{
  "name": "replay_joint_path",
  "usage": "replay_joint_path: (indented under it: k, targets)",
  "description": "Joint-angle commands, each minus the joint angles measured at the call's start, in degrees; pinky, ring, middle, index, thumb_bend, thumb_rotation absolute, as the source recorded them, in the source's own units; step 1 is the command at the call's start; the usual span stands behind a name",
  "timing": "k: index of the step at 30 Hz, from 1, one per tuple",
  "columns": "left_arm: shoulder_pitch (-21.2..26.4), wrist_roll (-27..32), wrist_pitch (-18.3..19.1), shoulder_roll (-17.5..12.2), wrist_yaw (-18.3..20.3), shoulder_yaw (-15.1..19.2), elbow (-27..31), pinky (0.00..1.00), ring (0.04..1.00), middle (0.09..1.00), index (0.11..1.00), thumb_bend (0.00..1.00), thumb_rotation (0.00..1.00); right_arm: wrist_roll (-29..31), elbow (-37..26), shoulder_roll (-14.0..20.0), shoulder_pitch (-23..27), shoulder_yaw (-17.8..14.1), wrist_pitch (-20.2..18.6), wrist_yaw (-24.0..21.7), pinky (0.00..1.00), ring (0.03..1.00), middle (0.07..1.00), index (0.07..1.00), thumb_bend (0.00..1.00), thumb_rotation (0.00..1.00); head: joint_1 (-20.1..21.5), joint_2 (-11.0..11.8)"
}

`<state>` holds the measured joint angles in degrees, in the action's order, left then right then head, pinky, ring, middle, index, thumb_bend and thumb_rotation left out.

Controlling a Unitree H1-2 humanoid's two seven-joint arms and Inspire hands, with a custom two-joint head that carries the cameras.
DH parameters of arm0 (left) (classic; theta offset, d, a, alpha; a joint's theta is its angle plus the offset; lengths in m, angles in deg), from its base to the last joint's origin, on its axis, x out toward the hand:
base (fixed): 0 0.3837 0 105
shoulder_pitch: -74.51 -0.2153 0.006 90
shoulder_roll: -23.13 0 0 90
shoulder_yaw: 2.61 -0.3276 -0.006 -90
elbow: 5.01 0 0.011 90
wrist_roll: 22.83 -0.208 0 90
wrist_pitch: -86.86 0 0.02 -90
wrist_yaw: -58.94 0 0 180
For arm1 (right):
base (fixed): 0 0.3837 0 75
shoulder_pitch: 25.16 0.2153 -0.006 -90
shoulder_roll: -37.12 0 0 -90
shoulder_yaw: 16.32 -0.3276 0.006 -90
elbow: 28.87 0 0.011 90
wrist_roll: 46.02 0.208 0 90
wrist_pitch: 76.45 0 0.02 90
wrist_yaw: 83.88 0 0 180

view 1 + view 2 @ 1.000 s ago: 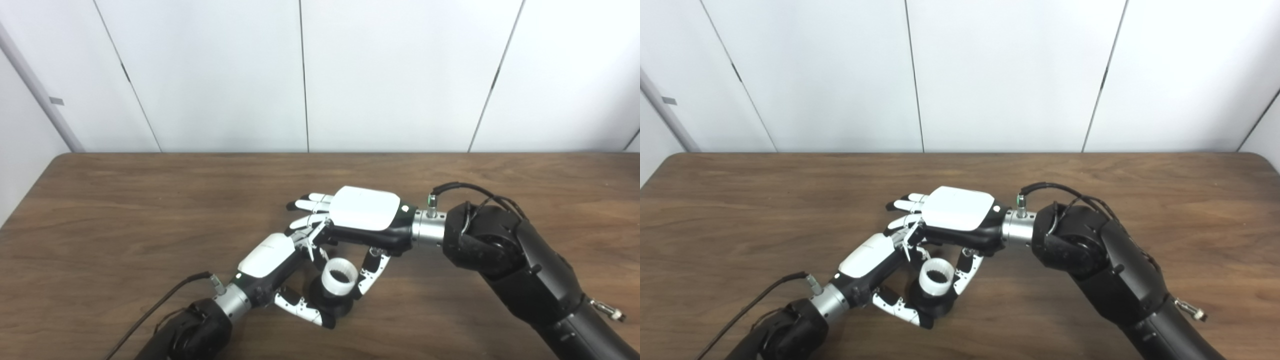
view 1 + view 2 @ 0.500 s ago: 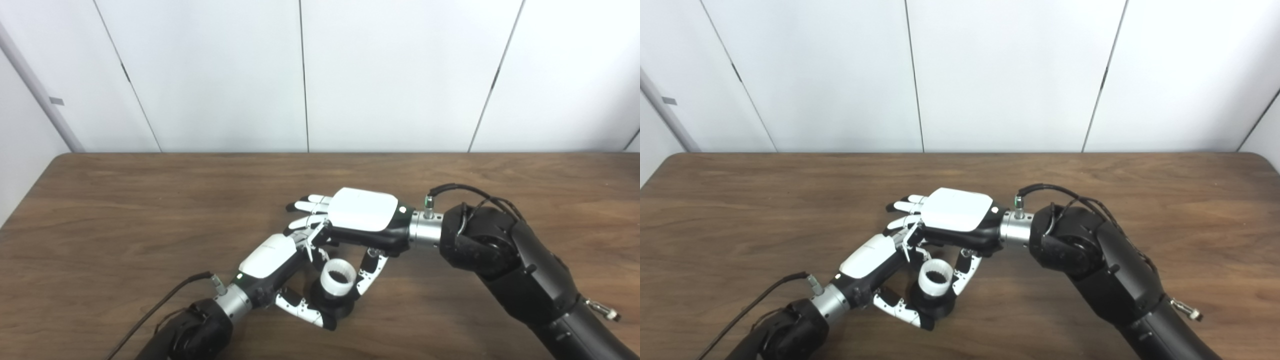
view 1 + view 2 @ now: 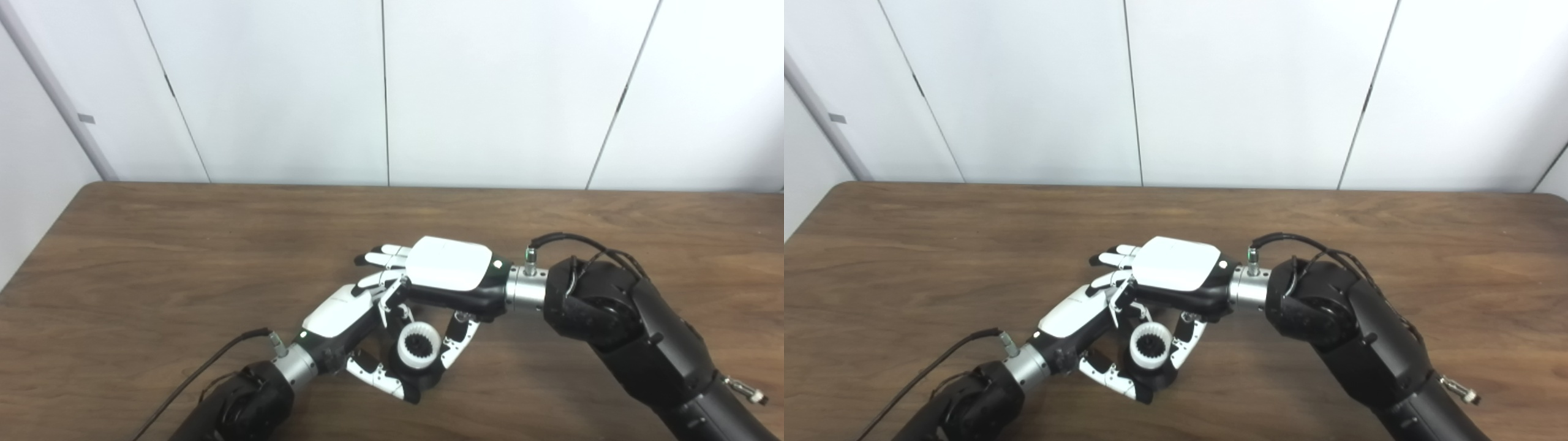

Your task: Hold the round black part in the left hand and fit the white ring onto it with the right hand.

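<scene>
The round black part (image 3: 427, 375) sits low in my left hand (image 3: 340, 317), which is shut on it from the left and from below. The white ring (image 3: 419, 345) rests on top of the part, and a toothed black centre shows through its hole. My right hand (image 3: 450, 272) hovers palm down just above. Its thumb (image 3: 456, 342) presses the ring's right side, and a bent finger comes down behind the ring. Its other fingers (image 3: 1113, 257) stretch out flat to the left. The underside of the right palm is hidden.
The brown wooden table (image 3: 153, 257) runs to a white panelled wall (image 3: 380, 92) at the back. A black cable (image 3: 214, 361) trails from my left wrist across the table's front left. Both forearms come in over the front edge.
The camera has shifted, so the whole picture moved. The ring now looks lower on the black part, with the toothed centre showing inside it. Both hands have kept their hold.
</scene>
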<state>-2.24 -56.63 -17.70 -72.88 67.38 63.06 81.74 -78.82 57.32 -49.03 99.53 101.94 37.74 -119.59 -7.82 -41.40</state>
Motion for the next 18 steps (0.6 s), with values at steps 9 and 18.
replay_joint_path:
  k: [9,18]
  targets:
    - [-0.4,-1.6,0.2,0.3,2.3,-0.8,2.1,1.0,1.0,0.885,0.48,0.52,0.06,0.8,0.5,0.2,2.0,-0.5,1.0,1.0,1.0,1.0,0.886,0.481,0.53,0.14,-0.1,-0.4]
    - [-0.8,-1.3,-0.3,0.4,2.2,-0.7,2.2,1.0,1.0,0.878,0.48,0.52,0.06,0.4,3.3,0.6,3.0,-1.1,2.2,2.8,1.0,1.0,0.884,0.481,0.53,0.14,0.0,-0.4]
